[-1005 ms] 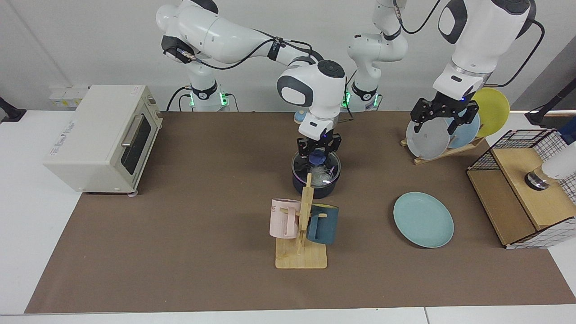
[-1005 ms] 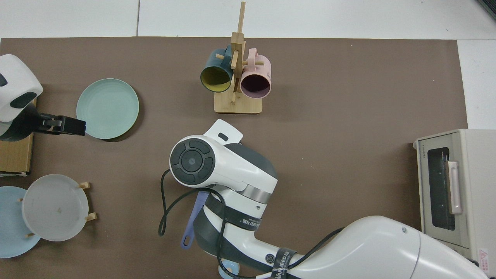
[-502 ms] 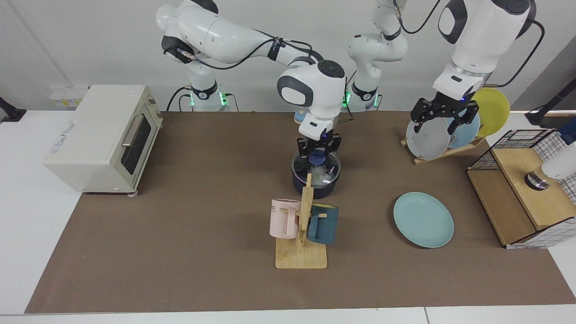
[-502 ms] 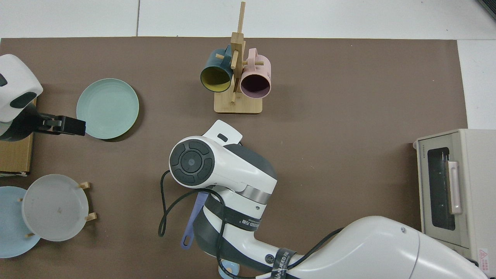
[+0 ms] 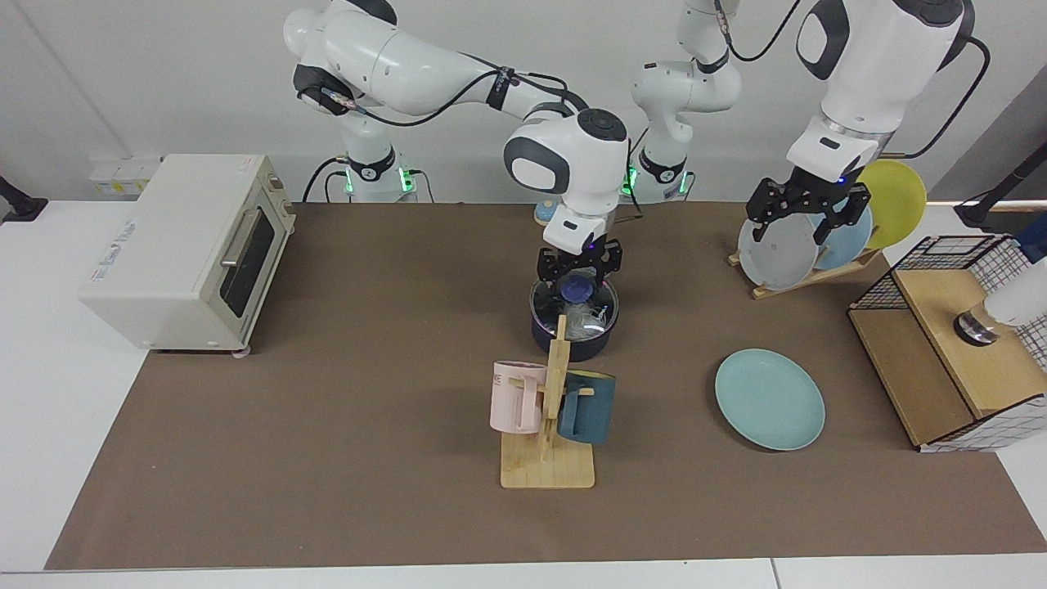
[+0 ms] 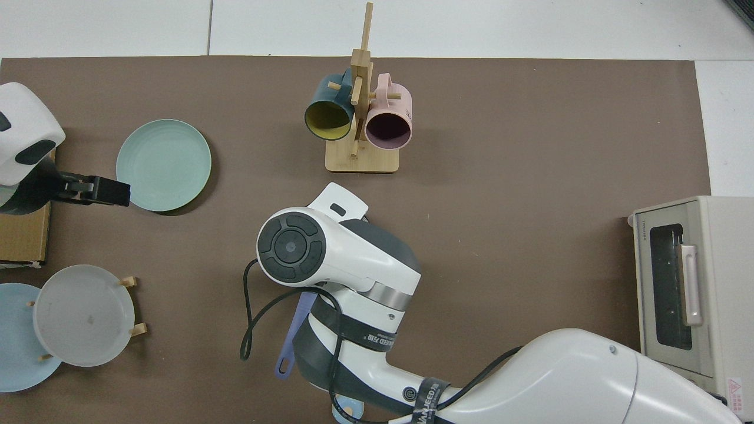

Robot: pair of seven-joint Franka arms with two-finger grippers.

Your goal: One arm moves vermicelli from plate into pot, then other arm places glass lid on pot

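While the brown mat [image 5: 327,458] runs wide and bare across your lower left of the facing view, the toaster oven [image 5: 184,249] sits at its upper-left edge, half off the mat. Broad free room lies between it and the centre.

At centre you have the pot [image 5: 574,321] with the glass lid [image 5: 582,309] resting on it; the vermicelli [image 5: 582,319] shows through the glass as a pale wispy tangle. The right gripper [image 5: 579,267] hangs just above the blue knob, fingers spread and released, gripping nothing. A second ago those fingers flanked the knob lower down; you now see the gripper slightly higher, clear of it. Just in front of the pot stands the mug rack [image 5: 550,425], crowding that side. In the top view the right arm hides the pot, and only the pot's blue handle [image 6: 293,341] shows.

Further right, the plate [image 5: 770,398] lies bare on the mat, well apart from the pot, with free mat around it. At upper right the left gripper [image 5: 803,219] waits in front of the dish rack [image 5: 806,274], fingers parted and holding nothing, unchanged from before. The wire basket [image 5: 957,343] closes off the right edge.
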